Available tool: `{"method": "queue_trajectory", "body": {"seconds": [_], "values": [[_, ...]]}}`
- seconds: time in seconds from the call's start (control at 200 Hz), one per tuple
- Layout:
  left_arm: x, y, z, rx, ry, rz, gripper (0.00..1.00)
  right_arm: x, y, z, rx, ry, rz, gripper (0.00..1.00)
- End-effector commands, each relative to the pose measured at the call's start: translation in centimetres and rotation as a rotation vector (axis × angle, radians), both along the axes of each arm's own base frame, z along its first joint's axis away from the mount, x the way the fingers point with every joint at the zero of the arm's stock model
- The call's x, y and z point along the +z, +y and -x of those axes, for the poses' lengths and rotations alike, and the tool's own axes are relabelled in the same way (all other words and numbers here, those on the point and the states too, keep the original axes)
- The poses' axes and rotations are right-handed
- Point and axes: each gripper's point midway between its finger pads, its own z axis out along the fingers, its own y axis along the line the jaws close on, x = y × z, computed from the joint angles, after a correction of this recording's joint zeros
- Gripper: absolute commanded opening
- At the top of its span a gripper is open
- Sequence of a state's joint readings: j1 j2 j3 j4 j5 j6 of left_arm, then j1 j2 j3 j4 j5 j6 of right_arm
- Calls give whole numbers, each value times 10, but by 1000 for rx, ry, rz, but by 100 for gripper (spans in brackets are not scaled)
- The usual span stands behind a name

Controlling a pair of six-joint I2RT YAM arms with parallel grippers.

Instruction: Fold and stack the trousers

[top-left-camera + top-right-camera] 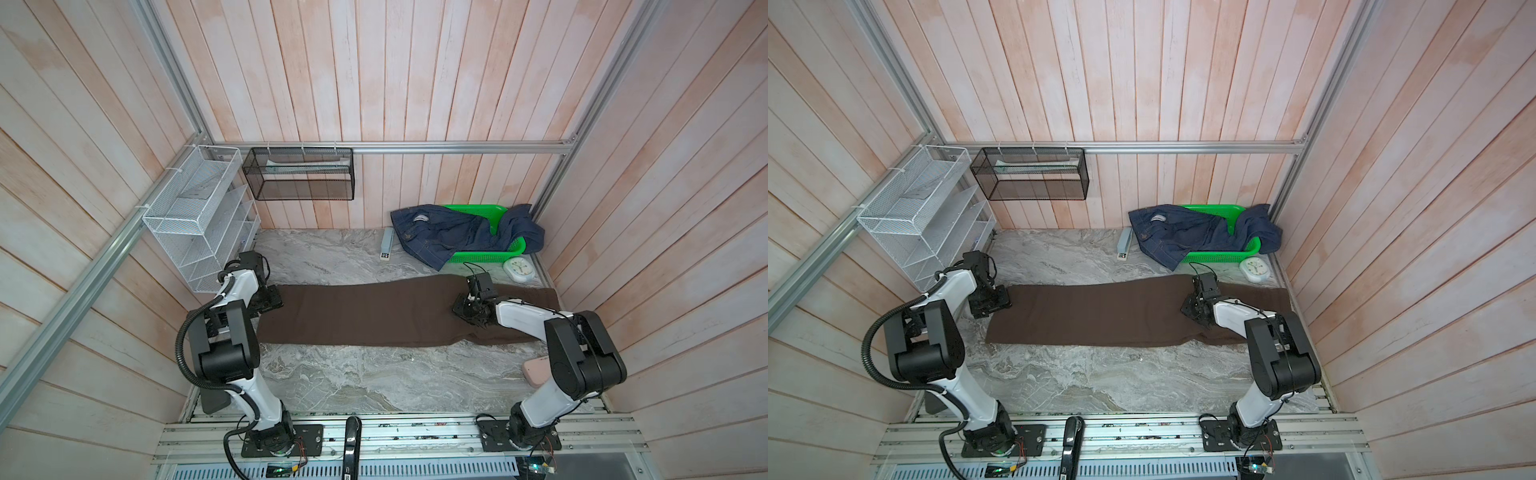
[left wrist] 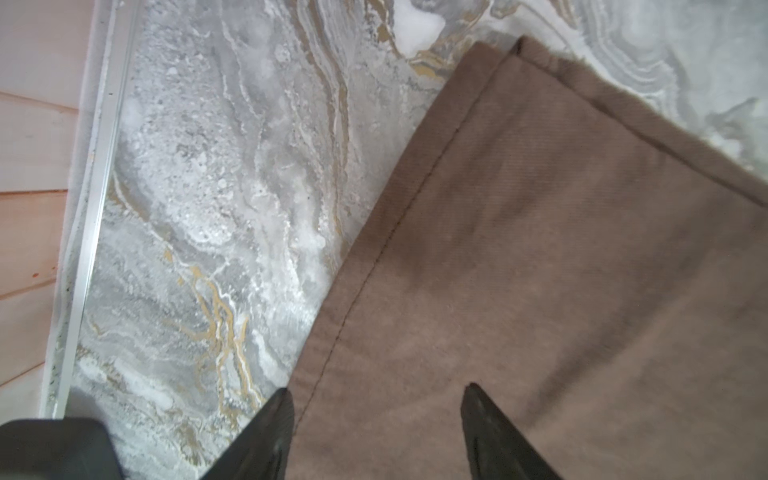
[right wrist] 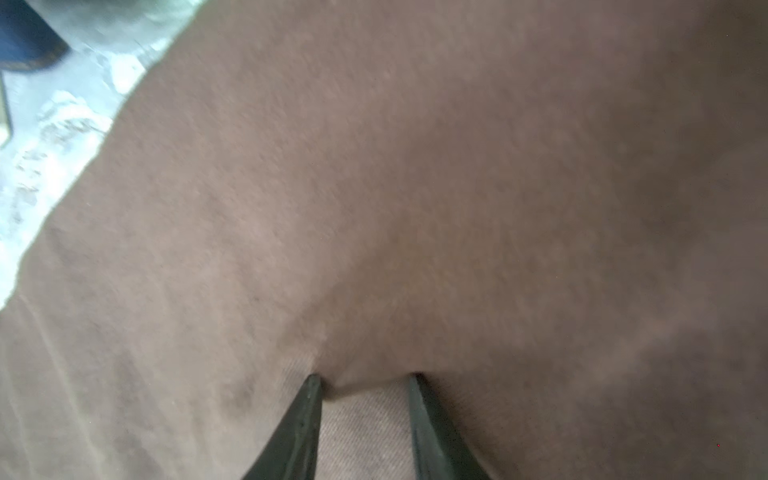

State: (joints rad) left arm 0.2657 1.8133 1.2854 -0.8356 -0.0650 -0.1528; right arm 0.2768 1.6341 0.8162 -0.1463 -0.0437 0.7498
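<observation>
- My left gripper point(image 2: 378, 395): jaws well apart and holding nothing. One fingertip point(image 2: 282, 401) is over bare marble and the other over cloth, so they straddle the stitched hem.
- My right gripper point(image 3: 365, 378): jaws narrowed, tips pressed into the cloth with a small pucker pinched between them. The wrist view is blurred, so I cannot judge how firm the pinch is.
- Hidden: my right forearm covers part of the wide end of the trousers point(image 1: 365, 311), and I cannot make out any waist detail there. My left wrist covers the far hem corner in both top views.
- A pink object point(image 1: 535, 371) at the near right is partly behind my right arm; I cannot identify it.
- Axis: the trousers lie flat with their long axis left to right across the table point(image 1: 353, 382). The hem end is at my left gripper and the wider end is near the right wall.
- At the hem, a lower layer shows past the upper one along one side.
- Open room: there is a broad bare strip of marble on the near side. The far side is narrower at the right, where the jeans point(image 1: 440, 237) spill out of the green basket point(image 1: 513, 248) close to the brown edge. A white clock point(image 1: 518, 270) sits just beside that edge.
</observation>
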Motion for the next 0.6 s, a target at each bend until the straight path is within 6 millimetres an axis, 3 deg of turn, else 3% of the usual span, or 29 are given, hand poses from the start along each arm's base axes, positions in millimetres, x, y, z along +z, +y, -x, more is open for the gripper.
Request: {"method": "queue_trajectory", "body": {"seconds": [0.0,0.325,0.595], "values": [[-8,13,2,19,38,-27,67,-31,-28,54,-14,217,117,40],[-25,14,-4,-26,56,-25,67,-25,-50,57,-44,234,170,41],[-45,-11,-11,-66,51,128,67,-18,-49,53,-42,218,163,41]]}}
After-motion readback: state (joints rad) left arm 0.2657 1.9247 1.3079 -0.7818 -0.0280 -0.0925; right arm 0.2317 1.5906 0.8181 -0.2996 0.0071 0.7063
